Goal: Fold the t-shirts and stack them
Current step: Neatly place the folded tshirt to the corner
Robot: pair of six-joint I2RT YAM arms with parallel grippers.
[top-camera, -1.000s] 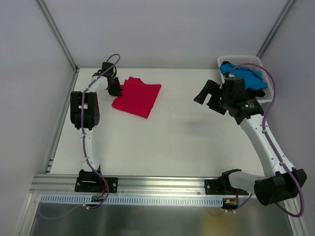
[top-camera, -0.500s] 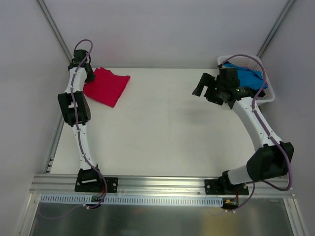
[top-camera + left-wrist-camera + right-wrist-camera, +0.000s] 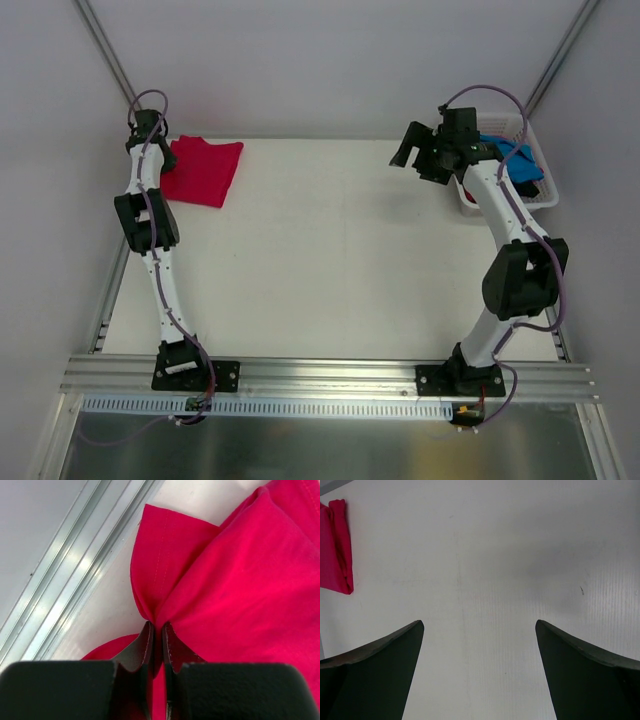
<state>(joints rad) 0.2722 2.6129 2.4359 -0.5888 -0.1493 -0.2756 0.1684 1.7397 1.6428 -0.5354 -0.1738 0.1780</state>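
Pinching a bunched edge of the folded red t-shirt (image 3: 240, 580), left gripper (image 3: 157, 629) at far-left corner of the table (image 3: 330, 250); right gripper (image 3: 479, 625) spread wide, empty (hovering beside the basket (image 3: 548, 203)). One shirt looks folded; blue t-shirt (image 3: 512, 155) and more in basket remain

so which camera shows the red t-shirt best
Top external: it shows nearly the whole folded red t-shirt. The left wrist view shows only part of it, pinched in the shut left pincer. The right wrist view catches just a sliver at its left edge.
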